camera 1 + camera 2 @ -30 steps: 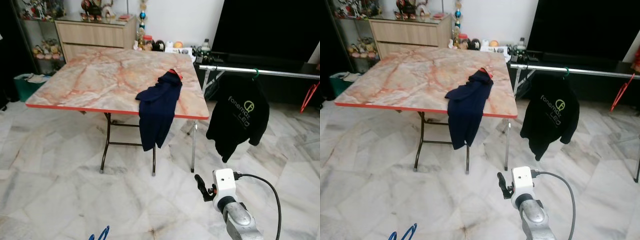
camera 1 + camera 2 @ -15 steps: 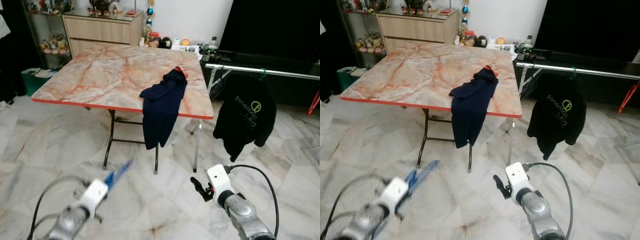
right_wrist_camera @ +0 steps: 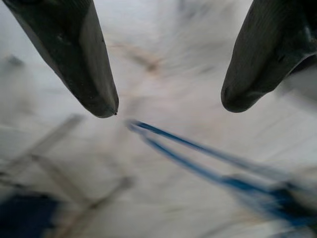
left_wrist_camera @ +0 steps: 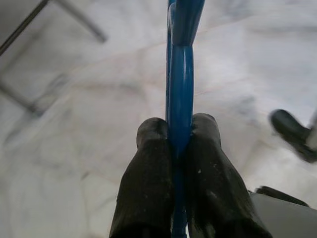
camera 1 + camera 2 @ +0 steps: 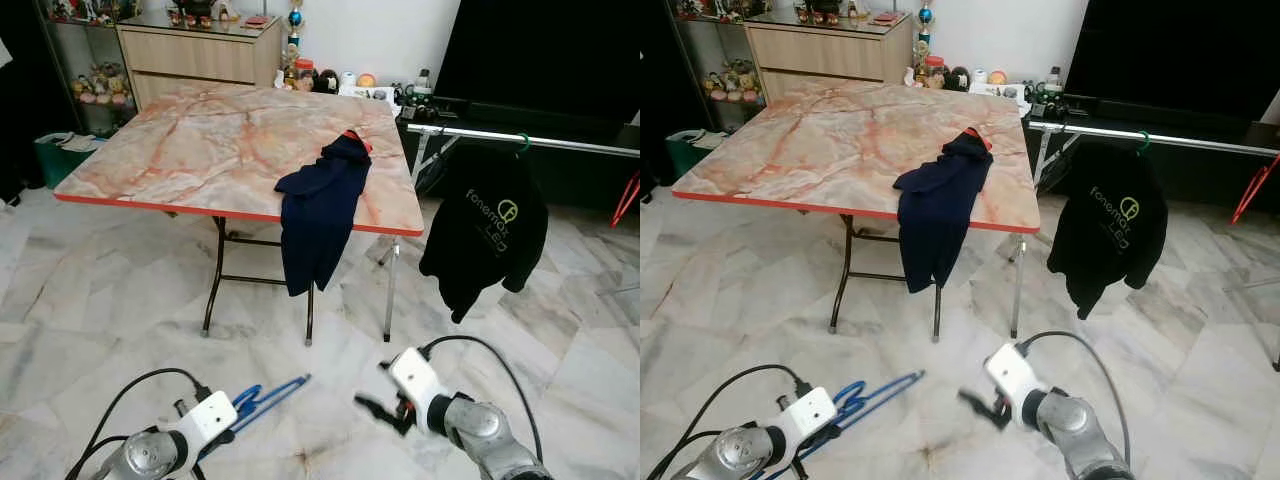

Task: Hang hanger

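Head view: the left gripper (image 5: 238,412), high over the marble floor (image 5: 120,330), holds a blue hanger (image 5: 268,392). A navy shirt (image 5: 318,210) drapes over the table's (image 5: 200,140) near edge, by its right corner.

Left wrist view: both fingers (image 4: 148,183) are clamped on the hanger's blue bar.

Right wrist view: the right gripper (image 3: 168,104) is spread wide and empty. Judging by this, keep the clamp firm while carrying to the metal rail (image 5: 520,140).

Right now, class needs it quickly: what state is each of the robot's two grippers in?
Left gripper: shut on the thin blue plastic hanger.
Right gripper: open, holding nothing, pointed toward the hanger.
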